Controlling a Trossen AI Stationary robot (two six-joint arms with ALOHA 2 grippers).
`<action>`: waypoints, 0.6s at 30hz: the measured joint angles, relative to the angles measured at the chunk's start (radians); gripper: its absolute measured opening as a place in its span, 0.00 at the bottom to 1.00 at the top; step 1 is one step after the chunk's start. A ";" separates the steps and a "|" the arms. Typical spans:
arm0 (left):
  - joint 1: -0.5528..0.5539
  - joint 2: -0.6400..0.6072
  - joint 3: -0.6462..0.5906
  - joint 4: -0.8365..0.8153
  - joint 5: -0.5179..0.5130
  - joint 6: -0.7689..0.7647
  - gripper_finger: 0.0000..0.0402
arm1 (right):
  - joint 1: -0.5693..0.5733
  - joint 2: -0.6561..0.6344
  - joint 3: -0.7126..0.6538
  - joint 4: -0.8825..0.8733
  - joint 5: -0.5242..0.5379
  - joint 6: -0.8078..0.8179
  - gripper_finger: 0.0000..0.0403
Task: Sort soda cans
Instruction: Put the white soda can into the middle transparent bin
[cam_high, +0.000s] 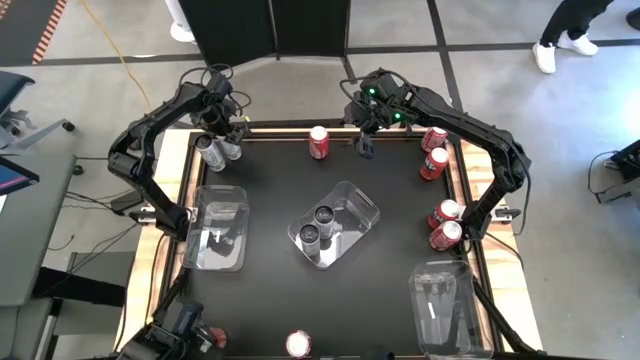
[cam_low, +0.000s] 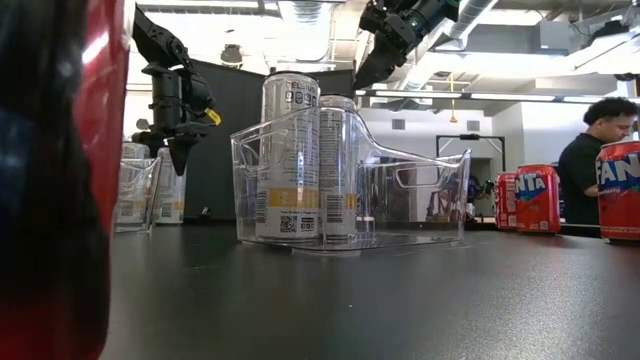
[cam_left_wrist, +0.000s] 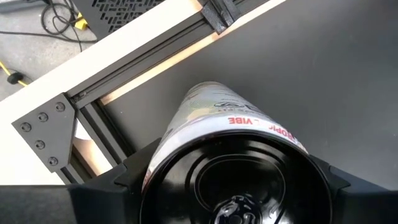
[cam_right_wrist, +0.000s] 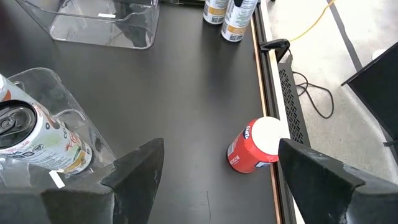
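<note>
Sitting nearest: a red cylindrical soda can with a silver top (cam_high: 298, 345) stands alone at the near edge of the black counter (cam_high: 270, 180).
Middle, centre: a clear rectangular plastic tray (cam_high: 370, 210) holds two upright silver-grey soda cans with dark tops (cam_high: 325, 213), side by side.
Middle, sides: a second clear tray (cam_high: 240, 195) lies toward the left edge and a third (cam_high: 425, 275) toward the near right; no can shows in either.
Right edge: four more red cans (cam_high: 445, 212) stand in two loose pairs along the rail, not yet in any tray.
Far edge, centre: one red can (cam_high: 319, 142) stands just beside the rail.
Right hand (cam_high: 364, 147): hovering close by that far red can, fingers spread wide and holding nothing – the can shows between them, well below.
Left hand (cam_low: 182, 160): at the far left corner, pointing down with its fingers closed on the sides of a silver-grey can with a dark top (cam_left_wrist: 217, 112), one of two such cans standing together there; whether it is off the counter yet, I cannot tell.
Step in hand: likely picking up a silver can to join the two in the centre tray.
Next move: a straight lift clear of the neighbouring can, then a carry to the centre tray – setting it down upright in the free space without knocking the pair inside.
</note>
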 joint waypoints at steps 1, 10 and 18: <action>0.000 0.000 0.000 0.000 0.000 0.003 0.62 | 0.000 0.000 0.000 0.000 0.000 0.000 0.82; -0.025 0.000 0.011 -0.012 -0.006 0.027 0.62 | 0.000 0.000 0.000 0.000 0.000 0.000 0.82; -0.054 0.000 0.039 -0.045 -0.003 0.040 0.62 | 0.000 0.000 0.000 0.000 0.000 0.001 0.82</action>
